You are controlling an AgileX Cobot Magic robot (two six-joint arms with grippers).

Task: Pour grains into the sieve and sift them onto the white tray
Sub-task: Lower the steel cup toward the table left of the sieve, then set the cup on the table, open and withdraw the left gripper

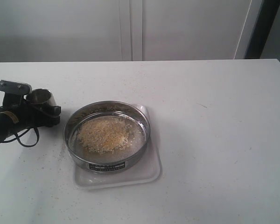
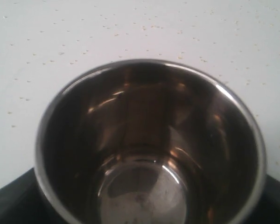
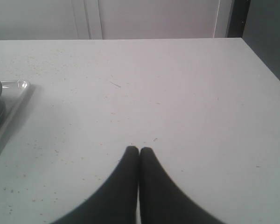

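Table (image 1: 214,116), right half and far strip: bare, passage unobstructed. Centre-left, near side: taken up by the white tray (image 1: 151,175), on which the sieve (image 1: 107,164) is stood, its rim raised above the tray. Left edge: blocked by the left claw (image 1: 41,112), clasped round a steel cup (image 1: 39,97). A narrow gap is seen between cup and sieve.

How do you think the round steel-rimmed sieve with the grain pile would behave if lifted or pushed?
The round steel-rimmed sieve looks rigid, unlikely to flex. Its shiny wall may be slippery. Pushed, it would probably slide on the flat white plastic tray, and tilting would shift the loose yellowish grains.
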